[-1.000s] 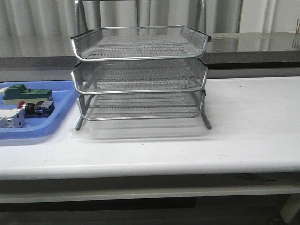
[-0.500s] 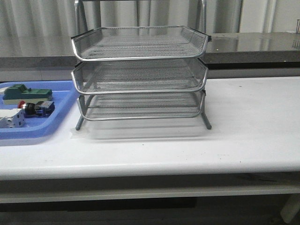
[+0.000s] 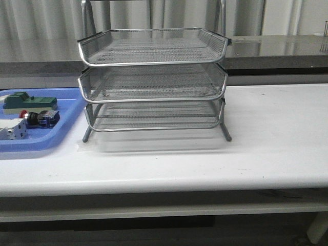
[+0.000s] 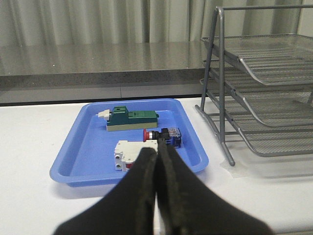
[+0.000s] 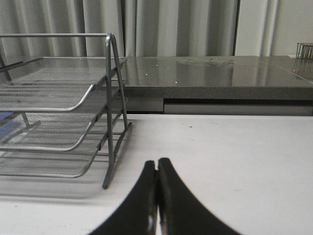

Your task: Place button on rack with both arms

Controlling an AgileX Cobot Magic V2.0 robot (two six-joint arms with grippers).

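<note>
The button (image 3: 40,118), red head and black-and-blue body, lies on its side in the blue tray (image 3: 61,134) at the left; it also shows in the left wrist view (image 4: 163,136). The three-tier wire rack (image 3: 152,82) stands mid-table, all tiers empty; it also shows in the left wrist view (image 4: 264,98) and the right wrist view (image 5: 58,117). My left gripper (image 4: 157,148) is shut and empty, short of the tray's near rim, in line with the button. My right gripper (image 5: 157,164) is shut and empty over bare table to the right of the rack. Neither arm shows in the front view.
The blue tray (image 4: 88,147) also holds a green block (image 4: 131,119) behind the button and a white block (image 4: 128,154) beside it. A dark counter (image 3: 277,48) runs behind the white table (image 3: 277,133). Curtains hang at the back.
</note>
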